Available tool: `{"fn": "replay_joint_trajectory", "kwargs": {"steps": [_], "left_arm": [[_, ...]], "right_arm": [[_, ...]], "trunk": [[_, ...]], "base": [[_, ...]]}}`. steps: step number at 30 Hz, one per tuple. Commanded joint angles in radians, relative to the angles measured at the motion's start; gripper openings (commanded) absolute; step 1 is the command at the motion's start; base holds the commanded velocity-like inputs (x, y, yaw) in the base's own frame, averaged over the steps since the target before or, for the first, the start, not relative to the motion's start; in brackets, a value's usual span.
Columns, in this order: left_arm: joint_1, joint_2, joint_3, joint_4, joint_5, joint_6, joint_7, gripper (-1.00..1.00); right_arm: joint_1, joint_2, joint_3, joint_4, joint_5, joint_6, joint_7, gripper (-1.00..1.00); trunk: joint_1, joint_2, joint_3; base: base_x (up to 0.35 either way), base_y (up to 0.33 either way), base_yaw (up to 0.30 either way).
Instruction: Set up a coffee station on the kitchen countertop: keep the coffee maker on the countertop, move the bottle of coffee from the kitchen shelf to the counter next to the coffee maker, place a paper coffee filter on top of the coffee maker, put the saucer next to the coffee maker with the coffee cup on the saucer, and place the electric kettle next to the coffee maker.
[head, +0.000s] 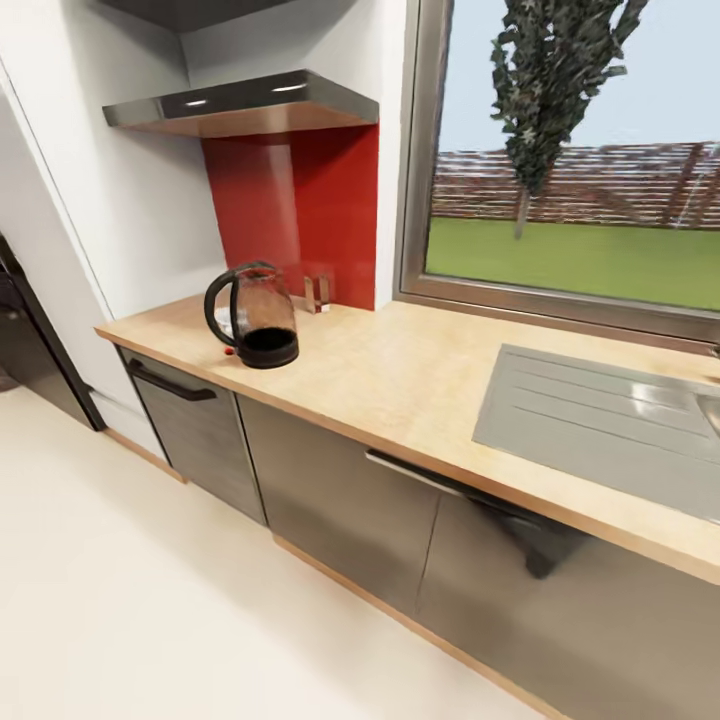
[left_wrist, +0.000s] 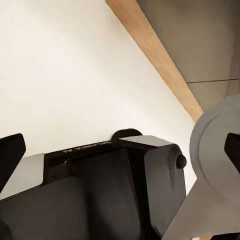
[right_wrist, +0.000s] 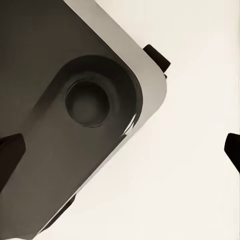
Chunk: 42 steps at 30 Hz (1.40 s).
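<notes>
Countertop (head: 420, 385): kettle (head: 258, 317) upright near its left end, by the front edge; sink (head: 600, 420) at right. Both grippers' jaws spread wide, holding nothing.

Kitchen: countertop (head: 400, 385), sink (head: 600, 420), kettle (head: 255, 318).
</notes>
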Motion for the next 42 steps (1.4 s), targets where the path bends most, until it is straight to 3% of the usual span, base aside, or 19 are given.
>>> {"fn": "replay_joint_trajectory", "kwargs": {"steps": [1,12,42], "left_arm": [[-0.001,0.0,-0.008,0.001,0.005,-0.01,0.0,1.0],[-0.001,0.0,-0.008,-0.001,0.005,-0.01,0.0,1.0],[-0.001,0.0,-0.008,-0.001,0.005,-0.01,-0.001,1.0]], "right_arm": [[-0.001,0.0,0.005,0.003,0.0,-0.008,0.0,1.0],[-0.001,-0.001,0.004,0.003,0.0,-0.007,0.001,1.0],[-0.001,-0.002,0.006,0.005,0.0,-0.008,0.002,1.0]], "trunk": [[0.0,0.0,-0.001],[0.0,0.0,-0.001],[0.0,0.0,-0.001]], "base": [[0.256,0.2,0.265],[0.259,0.2,0.223],[0.237,0.236,0.009]]}}
